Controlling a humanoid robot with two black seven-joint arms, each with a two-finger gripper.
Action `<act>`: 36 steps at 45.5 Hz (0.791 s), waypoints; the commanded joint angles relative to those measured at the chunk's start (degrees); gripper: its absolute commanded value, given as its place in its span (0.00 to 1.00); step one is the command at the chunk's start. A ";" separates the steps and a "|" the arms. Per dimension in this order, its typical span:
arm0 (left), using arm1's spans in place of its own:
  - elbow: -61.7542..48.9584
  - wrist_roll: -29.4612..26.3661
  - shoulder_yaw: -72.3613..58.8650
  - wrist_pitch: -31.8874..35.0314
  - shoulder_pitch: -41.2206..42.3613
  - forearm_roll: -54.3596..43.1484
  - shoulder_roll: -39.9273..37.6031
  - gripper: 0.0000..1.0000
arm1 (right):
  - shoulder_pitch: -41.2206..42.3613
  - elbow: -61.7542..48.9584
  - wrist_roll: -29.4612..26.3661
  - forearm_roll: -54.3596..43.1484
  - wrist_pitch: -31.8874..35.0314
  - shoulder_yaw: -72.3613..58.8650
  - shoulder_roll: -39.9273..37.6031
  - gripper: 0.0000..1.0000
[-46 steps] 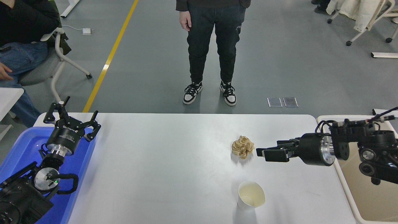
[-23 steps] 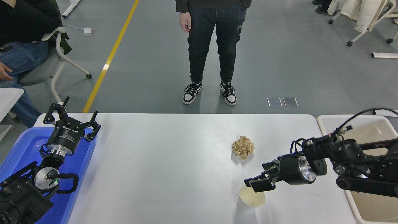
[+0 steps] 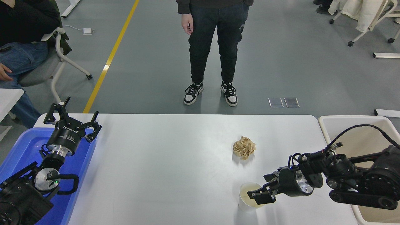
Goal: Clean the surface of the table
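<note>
1. We see that our right gripper [image 3: 261, 195] has swung away from the crumpled brown paper ball [image 3: 244, 147], where it pointed a second ago, and has dropped toward the near edge of the desk [image 3: 162, 168].
2. It now sits at the rim of the white paper cup [image 3: 251, 196]. Its jaws are apart, one finger over the cup's mouth and the other just outside the right wall, and they do not yet appear closed on it.
3. We read this shift as a choice of target: the cup looks to be first, the paper ball second.
4. The desk surface, the white top between the two bins, carries only these two bits of litter; the paper ball has not moved and lies well apart from the cup.
5. Our left gripper [image 3: 72, 122] stays parked, jaws spread and empty, over the blue tub [image 3: 18, 153] at the left.
6. The beige tub [image 3: 359, 134] at the right is the likely drop point, we judge.
7. A person [image 3: 215, 47] stands beyond the far edge.
</note>
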 commanded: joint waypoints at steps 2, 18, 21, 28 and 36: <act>0.00 0.00 0.00 0.00 0.02 0.00 0.04 1.00 | 0.36 -0.70 1.43 -0.61 -0.70 0.02 0.05 0.05; 0.00 0.00 0.00 0.00 0.02 0.00 0.04 1.00 | 0.89 -0.70 2.75 -0.52 -0.79 -0.06 -0.22 0.00; 0.00 0.00 -0.09 0.00 0.02 0.00 0.04 1.00 | 0.89 -0.70 3.63 -0.53 -0.79 -0.15 -0.31 0.00; 0.00 0.00 0.00 0.00 0.02 0.00 0.04 1.00 | 1.24 -0.61 4.68 -0.35 -0.79 0.20 -0.83 0.00; 0.00 0.00 0.00 0.00 0.02 0.00 -0.05 1.00 | 5.18 1.32 5.56 0.53 -0.79 0.46 -3.72 0.00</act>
